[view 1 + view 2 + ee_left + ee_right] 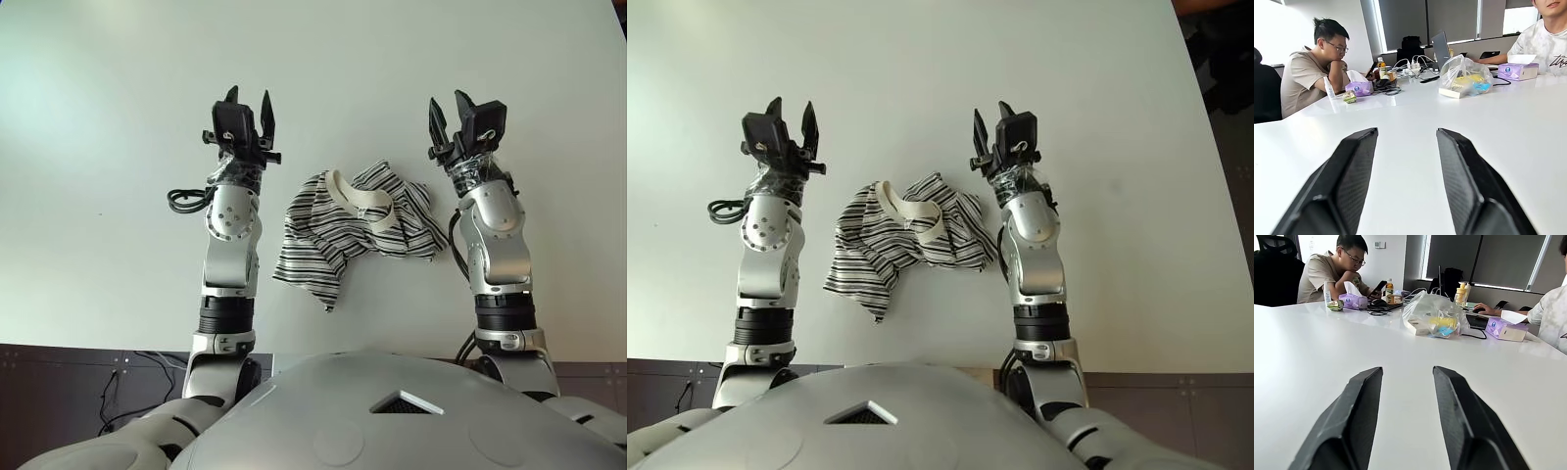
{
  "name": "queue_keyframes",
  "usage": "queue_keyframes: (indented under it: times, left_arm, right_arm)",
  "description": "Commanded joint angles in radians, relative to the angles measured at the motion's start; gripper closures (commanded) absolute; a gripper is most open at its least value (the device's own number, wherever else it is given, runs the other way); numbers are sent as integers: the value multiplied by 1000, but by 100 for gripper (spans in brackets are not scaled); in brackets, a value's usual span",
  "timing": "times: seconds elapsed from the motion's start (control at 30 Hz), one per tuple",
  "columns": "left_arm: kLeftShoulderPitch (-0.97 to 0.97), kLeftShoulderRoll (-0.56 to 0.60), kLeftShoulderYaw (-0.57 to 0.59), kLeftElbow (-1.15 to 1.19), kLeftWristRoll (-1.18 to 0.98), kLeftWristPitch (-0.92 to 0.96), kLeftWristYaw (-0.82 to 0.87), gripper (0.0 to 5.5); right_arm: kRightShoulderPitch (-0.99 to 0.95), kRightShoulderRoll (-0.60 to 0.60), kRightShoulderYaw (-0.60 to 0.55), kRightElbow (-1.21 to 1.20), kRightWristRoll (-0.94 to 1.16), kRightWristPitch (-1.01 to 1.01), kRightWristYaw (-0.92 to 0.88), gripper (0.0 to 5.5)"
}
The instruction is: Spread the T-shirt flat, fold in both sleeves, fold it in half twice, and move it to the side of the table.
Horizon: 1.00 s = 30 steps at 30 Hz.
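T-shirt (353, 230), black-and-white striped with a cream collar (361, 201), lies crumpled in a heap on the white table (118, 117), near the robot-side edge and between the two arms; not spread, sleeves cannot be told apart in the folds. Left gripper (249, 96): beside the shirt's left side, pointing away from the robot over the table, fingers parted, nothing between them. Right gripper (448, 101): beside the shirt's right side, same pose, fingers parted, nothing held. Neither touches the cloth. Surface: glossy white, long, bare around the shirt. Far end of table, well apart from the shirt: clear plastic bag (1464, 76) with yellow and blue contents, purple tissue box (1518, 71), second tissue box (1358, 88), open laptop (1441, 45), bottle (1381, 62), tangle of cables (1409, 68). Room behind: white wall, dark window blinds (1425, 19), black office chair (1276, 264)
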Motion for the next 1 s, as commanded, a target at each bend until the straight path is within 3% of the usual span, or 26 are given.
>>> queue_keyframes:
  times: [0.03,0.13,0.27,0.53,0.7,0.87,1.0]
  left_arm:
    - [-16,-5,-6,26,16,-12,16,329]
    - [-5,56,-46,22,12,41,-89,329]
    - [15,219,-57,-9,-82,130,-363,329]
    - [-30,374,-34,-130,-332,341,-708,329]
    - [-298,468,-120,256,-299,169,-1048,329]
    - [-548,482,-242,672,-234,82,-1422,329]
    - [-708,461,-253,983,-164,30,-1485,329]
  right_arm:
    - [-25,-13,-16,9,29,31,21,362]
    - [35,-48,-32,-74,154,152,146,362]
    - [154,-223,-32,-216,288,310,379,362]
    - [247,-283,-17,-438,404,456,433,362]
    - [242,-322,-32,-443,424,478,453,362]
    - [230,-359,-21,-431,427,485,473,362]
    - [234,-376,-11,-434,429,491,483,362]
